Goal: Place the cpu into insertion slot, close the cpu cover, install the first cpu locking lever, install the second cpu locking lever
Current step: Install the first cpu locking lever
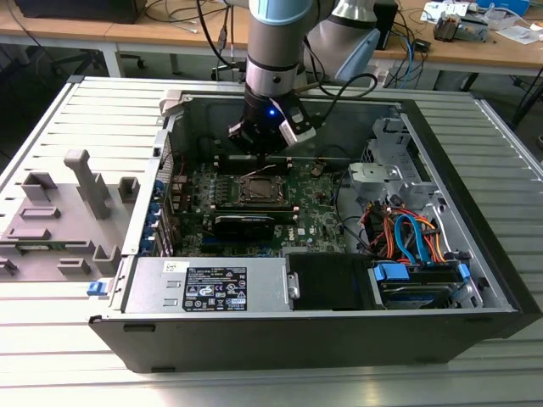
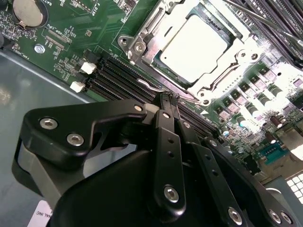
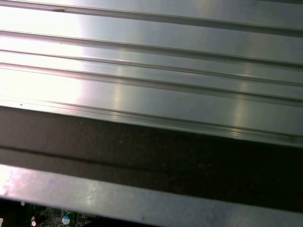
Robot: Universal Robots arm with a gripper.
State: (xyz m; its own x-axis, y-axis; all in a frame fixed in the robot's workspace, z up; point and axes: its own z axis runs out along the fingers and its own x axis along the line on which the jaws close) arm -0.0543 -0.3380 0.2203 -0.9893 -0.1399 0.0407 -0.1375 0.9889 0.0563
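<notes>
While cpu (image 2: 193, 46) sits socketed — gripper (image 2: 169, 98) just beside | seemingly closed.

Even room light outside, hard glare up close

The exterior view is evenly lit and sharp, with slight shade inside the computer case (image 1: 475, 280). In the second wrist view, light blows out the cpu (image 2: 191, 47) and the board at the frame's right edge, while the near black gripper (image 2: 169, 98) is sharp. In the first wrist view, glare washes the ribbed worktop (image 3: 71, 80) at upper left.
</notes>
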